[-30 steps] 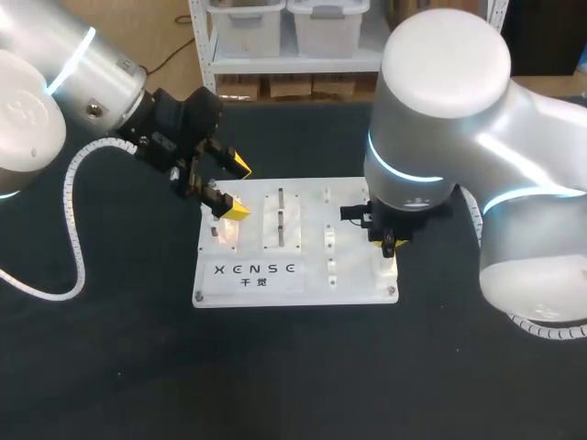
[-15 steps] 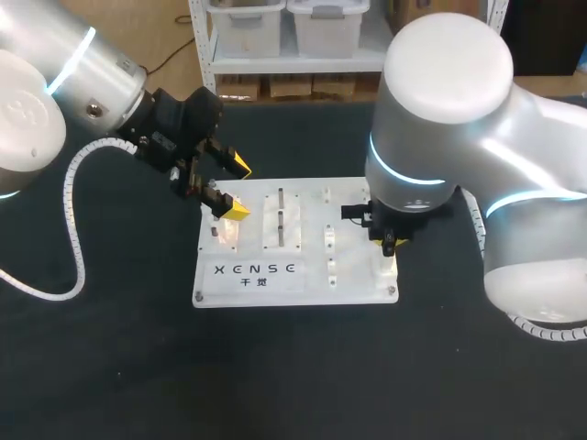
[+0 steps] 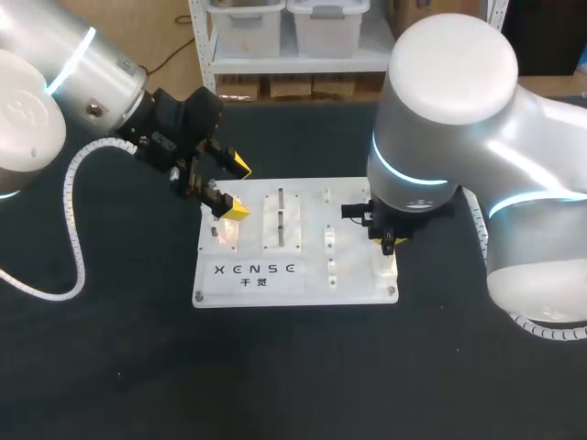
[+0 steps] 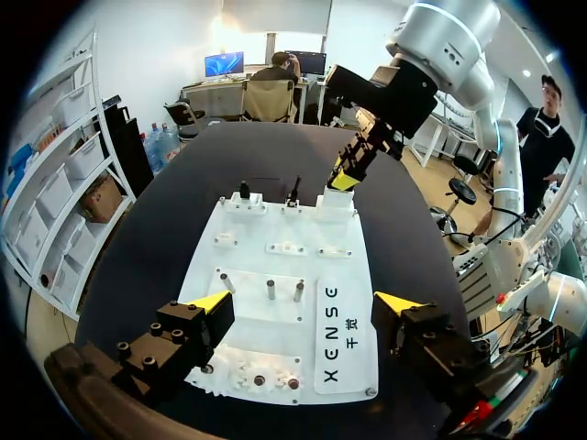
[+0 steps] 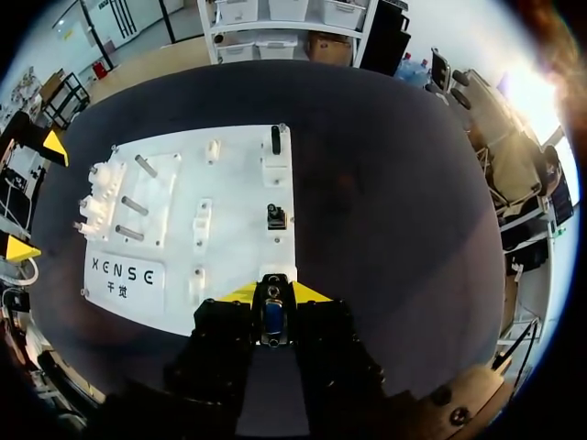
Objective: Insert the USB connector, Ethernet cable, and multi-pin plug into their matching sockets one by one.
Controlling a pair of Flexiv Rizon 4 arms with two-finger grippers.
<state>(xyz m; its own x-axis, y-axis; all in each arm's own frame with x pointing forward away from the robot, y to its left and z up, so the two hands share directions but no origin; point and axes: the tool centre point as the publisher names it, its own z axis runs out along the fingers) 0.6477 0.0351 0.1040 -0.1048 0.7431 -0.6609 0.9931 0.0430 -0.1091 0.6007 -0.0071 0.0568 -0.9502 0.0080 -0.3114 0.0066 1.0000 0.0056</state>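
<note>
Right tool (image 5: pixel 273 293) is clamped on what looks like the USB plug (image 5: pixel 270 316), with a finger pressing on each side. In the head view it hangs over the white board (image 3: pixel 312 266) at roughly the board's 4 o'clock edge. Left tool (image 4: pixel 303 307) is spread wide with nothing in it, sitting over the board's 10 o'clock corner.

My guess on handling: this thing is tiny, light and totally rigid, so squeezing won't hurt it. The risk I'd expect is slippage. A smooth metal shell between two narrow tips can pivot or slide back once it meets resistance. I'd hold it on the flat sides of the body, close behind the metal end, and keep it dead square. A USB fit has hardly any slack, and a tilted plug would jam on the socket lip.

As for looks, in the right wrist view it's a small silvery block with a bluish patch in the middle. It's mostly buried between the yellow tips, so I can't make out the front end. I can't see a cable coming off it either.

At 12 o'clock from the tool, further along the board, there's a small black socket (image 5: pixel 276 217), and past that a short black post (image 5: pixel 275 139). I can't tell from here whether that socket is the USB one. The board lies flat on the black table (image 3: pixel 110 367).
</note>
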